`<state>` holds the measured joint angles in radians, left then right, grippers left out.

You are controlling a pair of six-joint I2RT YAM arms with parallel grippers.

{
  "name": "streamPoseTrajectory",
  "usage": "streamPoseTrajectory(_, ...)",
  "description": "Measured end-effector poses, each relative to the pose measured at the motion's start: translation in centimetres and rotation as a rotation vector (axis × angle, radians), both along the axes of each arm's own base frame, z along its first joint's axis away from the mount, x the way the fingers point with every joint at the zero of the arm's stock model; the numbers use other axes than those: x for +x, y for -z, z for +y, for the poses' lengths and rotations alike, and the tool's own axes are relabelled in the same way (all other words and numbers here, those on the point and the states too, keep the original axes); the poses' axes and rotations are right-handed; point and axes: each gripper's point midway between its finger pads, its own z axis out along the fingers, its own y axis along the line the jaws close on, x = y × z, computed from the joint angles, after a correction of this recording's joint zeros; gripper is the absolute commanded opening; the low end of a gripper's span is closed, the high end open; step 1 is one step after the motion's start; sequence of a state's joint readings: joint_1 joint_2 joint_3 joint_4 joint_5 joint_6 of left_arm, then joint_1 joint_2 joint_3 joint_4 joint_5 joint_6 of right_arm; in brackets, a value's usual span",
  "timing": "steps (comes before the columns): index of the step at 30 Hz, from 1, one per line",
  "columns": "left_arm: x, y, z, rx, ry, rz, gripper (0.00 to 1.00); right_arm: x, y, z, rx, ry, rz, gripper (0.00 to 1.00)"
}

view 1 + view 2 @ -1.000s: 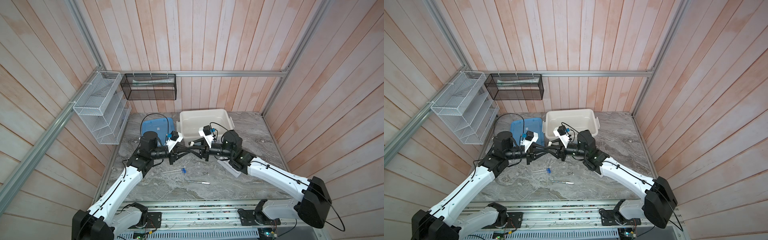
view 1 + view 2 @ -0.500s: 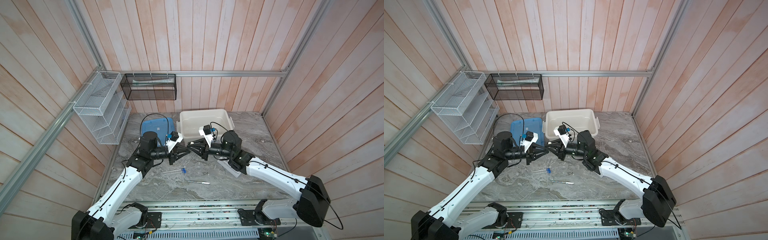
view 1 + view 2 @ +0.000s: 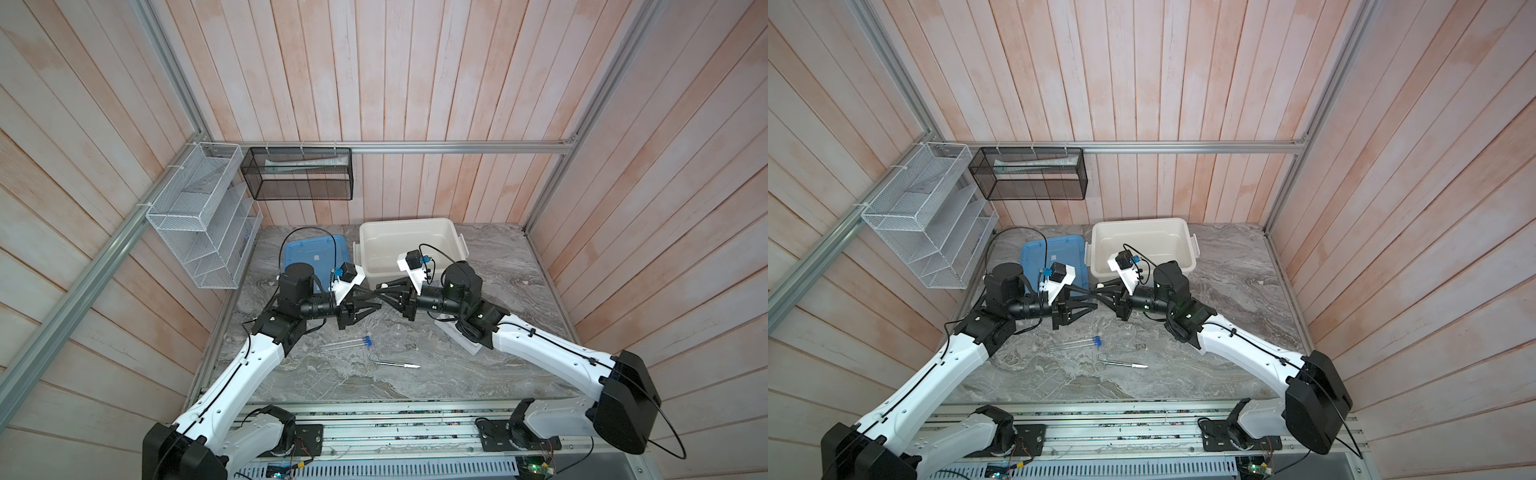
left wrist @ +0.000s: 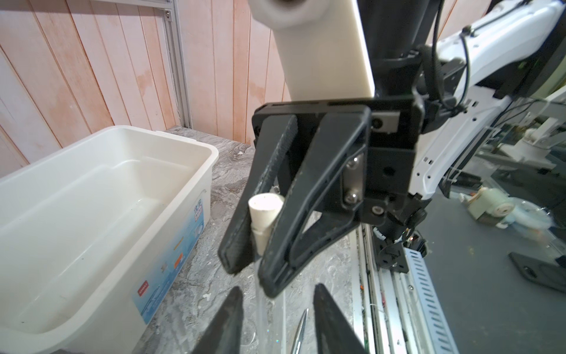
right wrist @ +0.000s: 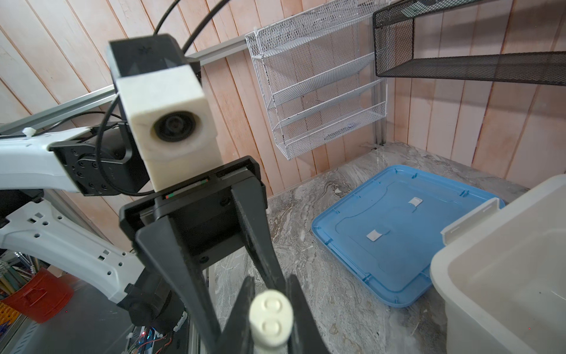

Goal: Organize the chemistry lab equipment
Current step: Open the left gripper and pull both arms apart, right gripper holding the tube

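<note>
Pink plank walls close in a grey marble-patterned tabletop [image 3: 498, 282], and the two arms meet above its middle. There the white-capped tube [image 4: 265, 211] hangs in the air, clear of the surface. The right gripper [image 4: 251, 269] pinches it just below the cap, fingers pressed onto it from both sides. The tube's long axis runs from the cap, on the 3 o'clock side, toward 9 o'clock. Its clear body passes between the fingers of the left gripper [image 4: 277, 298], which stand spread and touch nothing. So the tube is the right arm's alone, and I judge that the left must back away toward 9 o'clock before the tube can travel.

Toward 6 o'clock two blue-capped tubes [image 3: 347, 343] lie side by side on the tabletop. The small scissors [image 3: 372, 361] lie just nearer the front edge. A white rack [image 3: 465, 345] shows at about 4 o'clock, mostly hidden under the right forearm; its holes cannot be seen.

At 12 o'clock the white tub [image 3: 405, 224] holds nothing that I can make out. The blue lid [image 3: 316, 249] lies flat beside it at 11. On the walls, the black mesh basket [image 3: 297, 195] holds one long pale item. What is in the white mesh shelf [image 3: 199, 232] is unclear.
</note>
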<state>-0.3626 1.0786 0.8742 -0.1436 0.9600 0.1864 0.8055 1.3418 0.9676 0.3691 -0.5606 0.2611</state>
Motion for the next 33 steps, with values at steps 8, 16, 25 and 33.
streamPoseTrajectory(8,0.9,-0.1,1.0,0.043,-0.101,-0.055,0.55,2.1,1.2,-1.3,-0.092,0.151,-0.01,0.0)
streamPoseTrajectory(16,2.3,2.2,2.2,0.096,-0.227,-0.065,0.53,4.0,-2.2,-7.5,-0.107,0.385,-0.082,0.0)
streamPoseTrajectory(25,3.0,7.8,3.9,0.198,-0.333,0.04,0.53,5.7,-0.2,-16.5,-0.178,0.694,-0.049,0.0)
streamPoseTrajectory(33,4.1,11.6,5.2,0.329,-0.411,0.085,0.53,7.5,6.7,-21.2,-0.281,0.872,0.093,0.0)
